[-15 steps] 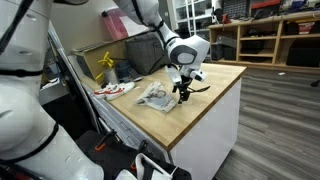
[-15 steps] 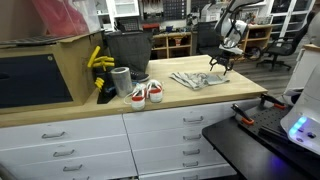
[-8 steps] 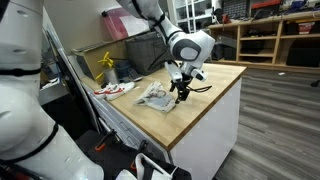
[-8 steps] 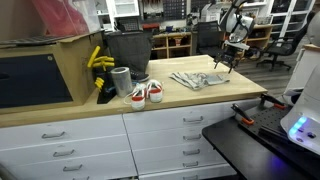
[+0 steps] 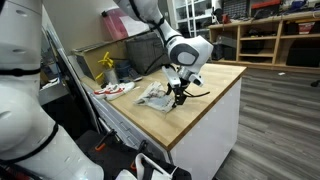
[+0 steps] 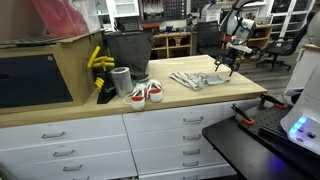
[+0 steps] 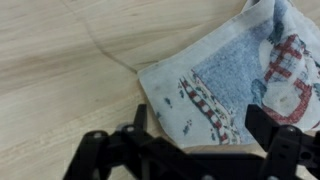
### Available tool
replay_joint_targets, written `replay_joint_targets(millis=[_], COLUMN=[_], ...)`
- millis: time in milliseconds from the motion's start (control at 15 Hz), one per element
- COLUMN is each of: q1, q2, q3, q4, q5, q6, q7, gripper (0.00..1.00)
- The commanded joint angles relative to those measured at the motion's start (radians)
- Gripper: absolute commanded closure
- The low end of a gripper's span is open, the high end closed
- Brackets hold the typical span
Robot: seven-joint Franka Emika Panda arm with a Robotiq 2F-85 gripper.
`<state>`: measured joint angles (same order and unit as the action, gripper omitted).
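Below the tool [image 7: 198,115], the towel [image 7: 235,70] shows print most clearly in wrist view.

Counted on the surface [image 6: 215,98]
One patterned cloth [image 6: 195,79], two red-and-white shoes [image 6: 146,93], one black bin [image 6: 127,50], one tool [image 6: 226,69].

A pair of red-and-white sneakers [image 6: 147,93] is seen on the wooden countertop [image 6: 205,100], near its front edge, with a grey cylindrical container [image 6: 121,81] just beside it. Behind these a black bin [image 6: 126,50] is set. A yellow object [image 6: 97,60] (too small for its kind to be told) is propped between the bin and a large brown box [image 6: 50,65]. White drawers [image 6: 160,135] are fitted below the countertop. In both exterior views wooden shelving [image 5: 270,35] is shown in the background, and a grey plank floor [image 5: 285,110] is seen before it.
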<state>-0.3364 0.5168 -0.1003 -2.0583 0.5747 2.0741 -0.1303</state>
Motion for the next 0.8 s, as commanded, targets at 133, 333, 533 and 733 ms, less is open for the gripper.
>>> replay_joint_targets(millis=[133,333,533,733], q1=[-0.007,-0.004,-0.005,-0.013], q2=[-0.026,-0.020,-0.016,-0.016], q3=[0.011,0.017,0.029,0.042], q4=[-0.038,-0.048,-0.062,-0.076], q5=[0.067,0.099,0.139,0.200], q6=[0.045,0.078,0.110,0.126], q7=[-0.080,-0.123,-0.167,-0.231], gripper=[0.00,0.00,0.00,0.26])
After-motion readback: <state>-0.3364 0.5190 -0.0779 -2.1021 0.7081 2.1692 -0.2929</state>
